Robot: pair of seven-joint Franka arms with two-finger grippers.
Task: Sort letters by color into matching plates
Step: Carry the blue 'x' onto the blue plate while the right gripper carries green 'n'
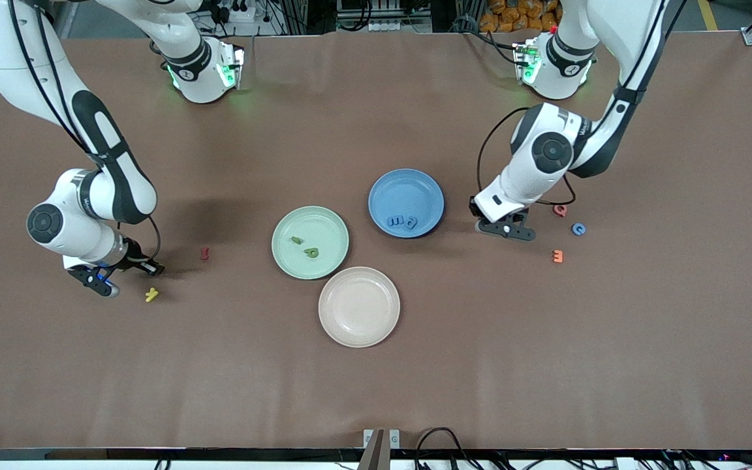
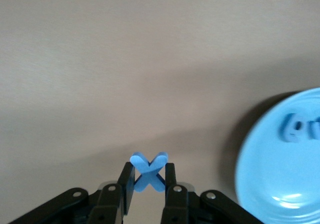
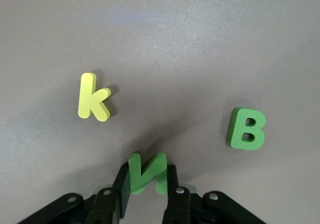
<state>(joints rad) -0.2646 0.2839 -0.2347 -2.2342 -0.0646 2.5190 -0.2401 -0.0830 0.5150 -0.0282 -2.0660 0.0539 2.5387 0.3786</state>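
Right gripper (image 3: 146,184), low over the table at the right arm's end beside a yellow K (image 3: 93,98), pinched shut on a green N (image 3: 146,171); green B (image 3: 246,129) loose just beside, unsorted. Mid-table: two green letters in the mint plate (image 1: 288,225), two blue in the blue plate (image 1: 389,186). Left gripper (image 2: 149,184), just beside the blue plate, clamped on a blue X (image 2: 148,170); blue C (image 1: 578,229) loose on the table.

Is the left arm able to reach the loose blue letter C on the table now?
Probably not yet: the left gripper is shut on a blue letter X. The blue letter C lies close and unobstructed.
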